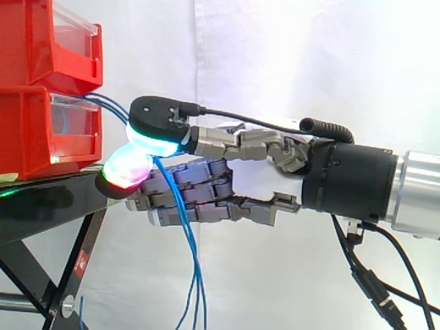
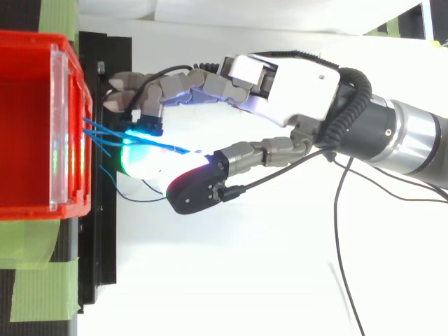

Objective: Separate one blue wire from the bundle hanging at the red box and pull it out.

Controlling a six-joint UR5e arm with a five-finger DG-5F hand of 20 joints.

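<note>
Several thin blue wires [image 1: 190, 265] leave the front of the lower red box [image 1: 31, 134] and hang down past the black stand. My hand [image 1: 227, 185] reaches in from the right at the box's front. A cyan-green glowing pad [image 1: 155, 142] sits above and a red-pink pad [image 1: 126, 168] below, and the wires run between them close to the box. Which of the wires the pads pinch is hidden. From above, the wires [image 2: 98, 135] fan out from the box [image 2: 28, 126] into the hand [image 2: 294, 87]. The other fingers curl beside the bundle.
A second red bin [image 1: 41, 41] is stacked on the lower one. Both rest on the black stand [image 1: 48, 203], whose legs slope down at the lower left. Green tape [image 2: 42, 287] lies on the stand. A white curtain hangs behind.
</note>
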